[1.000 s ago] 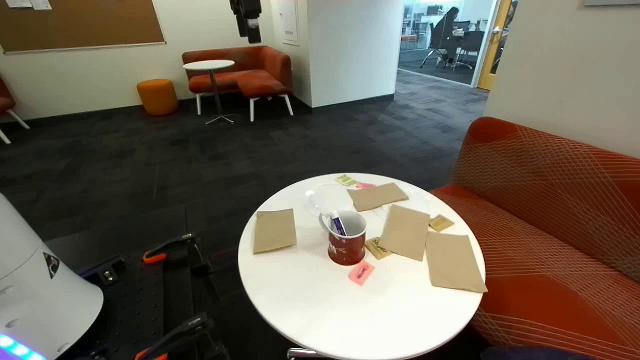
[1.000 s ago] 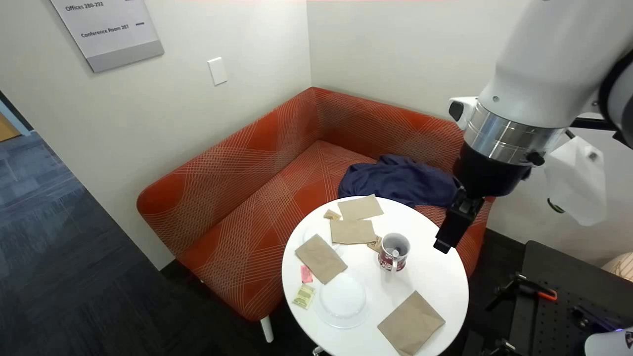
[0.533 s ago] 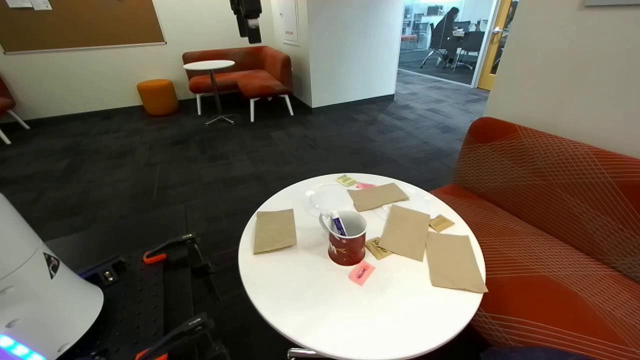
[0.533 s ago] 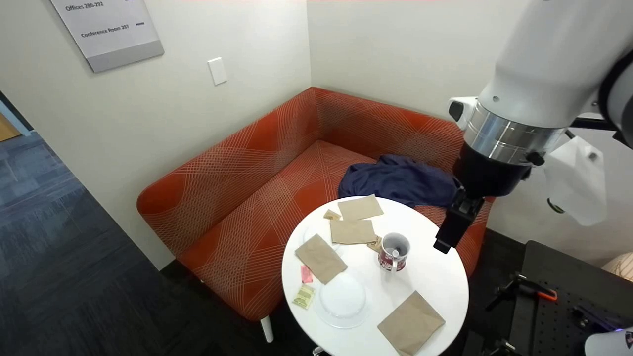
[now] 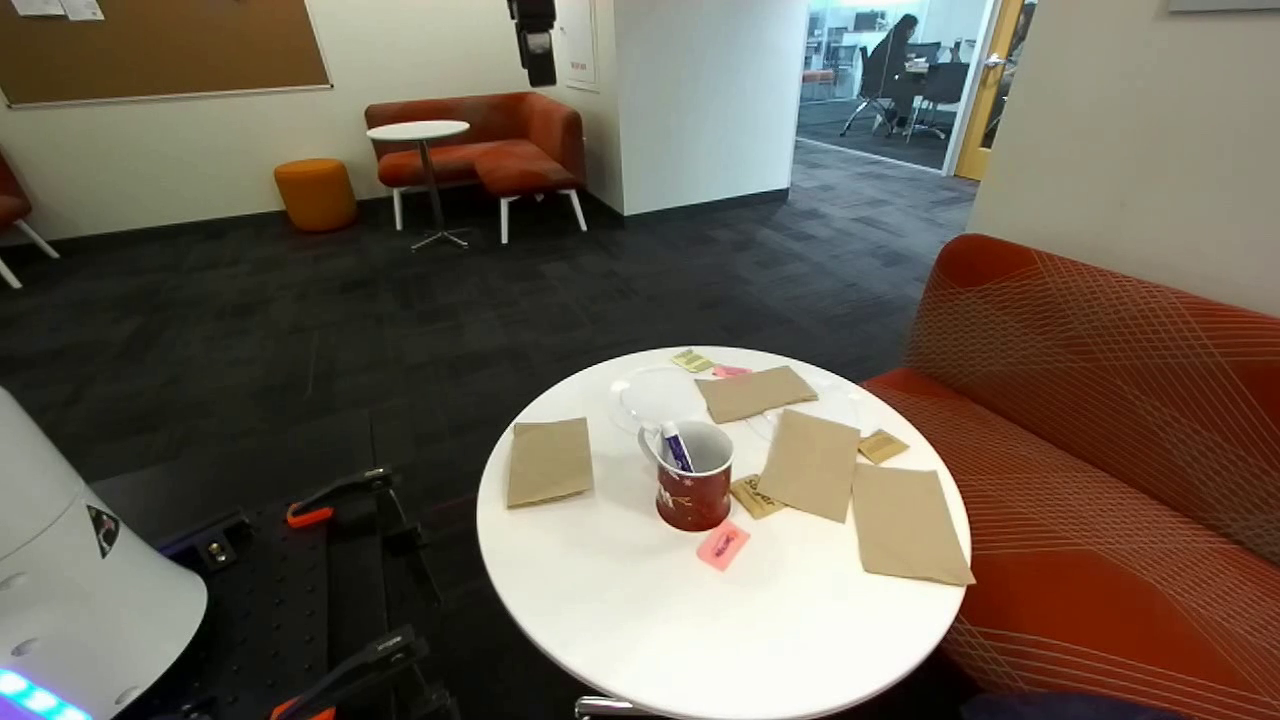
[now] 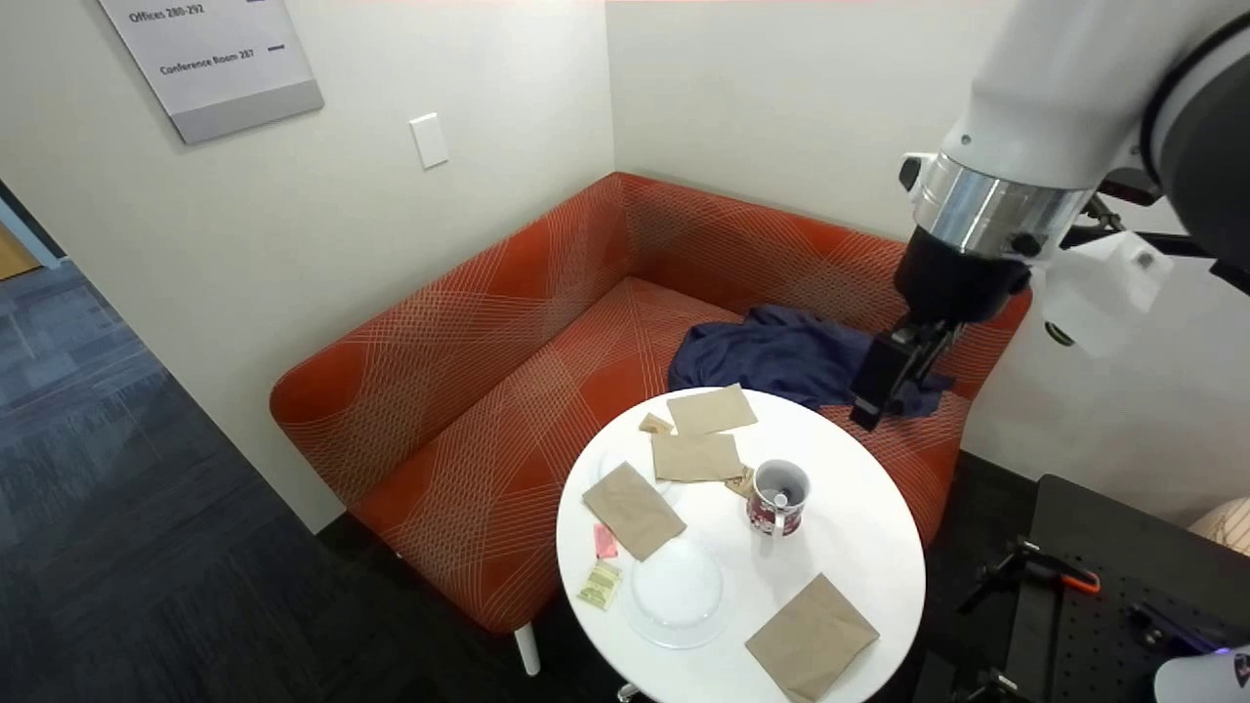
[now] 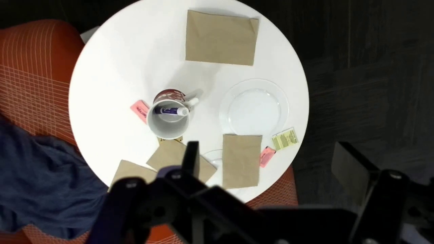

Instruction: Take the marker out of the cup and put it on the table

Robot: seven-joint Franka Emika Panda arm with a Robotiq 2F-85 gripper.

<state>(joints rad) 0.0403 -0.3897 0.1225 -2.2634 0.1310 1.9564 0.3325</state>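
Extraction status: marker [image 7: 171,111] not yet removed.
Your gripper [image 7: 268,154] is released, empty, jaws spread, well apart from the cup [image 7: 168,126]; the marker leans inside. Your grasp, lift-out and placement on the table [image 7: 112,71] remain.

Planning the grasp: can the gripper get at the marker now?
Probably yes, after moving over: the gripper is open, nothing covers the cup, and the marker leans up to its rim.
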